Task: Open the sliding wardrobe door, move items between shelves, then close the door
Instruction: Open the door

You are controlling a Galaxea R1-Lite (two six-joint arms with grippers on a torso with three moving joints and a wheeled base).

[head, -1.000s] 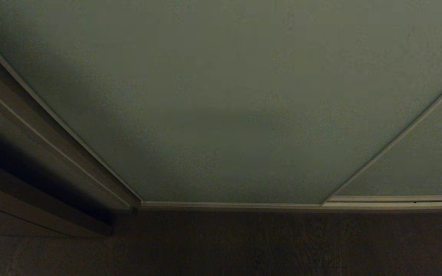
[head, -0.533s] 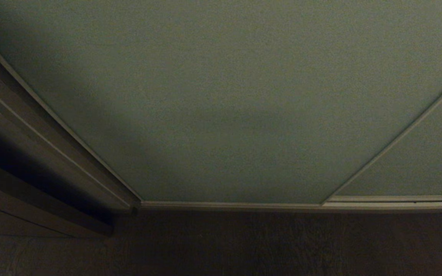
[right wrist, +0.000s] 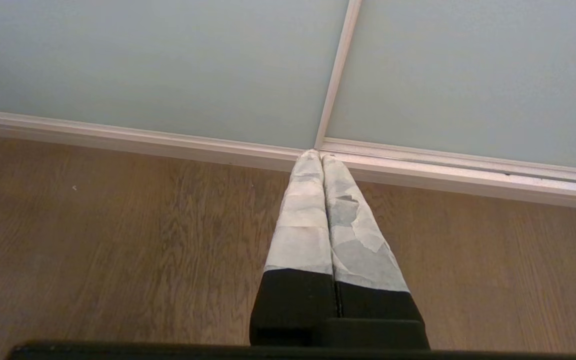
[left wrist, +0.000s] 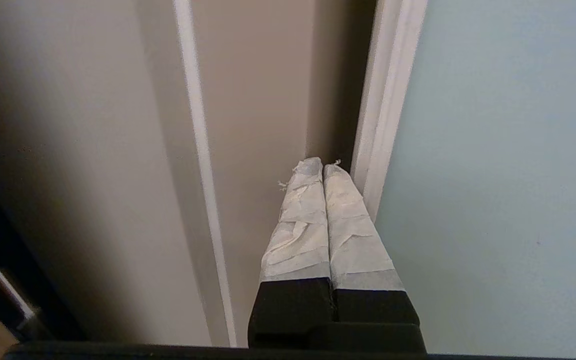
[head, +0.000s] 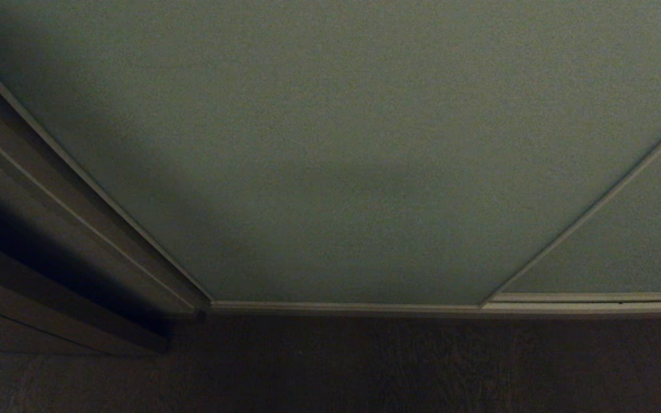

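Up close, the sliding wardrobe door (head: pixel 342 143) fills most of the head view, a pale grey-green panel standing closed, its slim cream frame (head: pixel 342 307) meeting the dark wooden floor (head: pixel 365 367) along the bottom. A second panel (head: pixel 623 241) overlaps it on the right. Brown wooden trim (head: pixel 49 229) runs up the left side, with a deep shadow beside it. Neither arm shows in the head view. Left gripper (left wrist: pixel 323 165): seen from its wrist camera, the two tape-wrapped fingers (left wrist: pixel 298 225) pressed together, clenched on nothing, tips pointed into the shadowed gap between the brown trim (left wrist: pixel 258 100) and the door's cream edge strip (left wrist: pixel 388 100). The tips sit just beside that strip; contact cannot be told. The green panel (left wrist: pixel 508 175) lies to one side of the fingers, the trim to the other. Right gripper (right wrist: pixel 321 154): also clenched and empty, taped fingers (right wrist: pixel 303 225) together, angled down toward the wood floor (right wrist: pixel 118 240), tips lined up with the spot where the vertical frame bar (right wrist: pixel 335 75) meets the bottom rail (right wrist: pixel 443 167). No plush toys or shelves in view; the door hides the wardrobe's inside.
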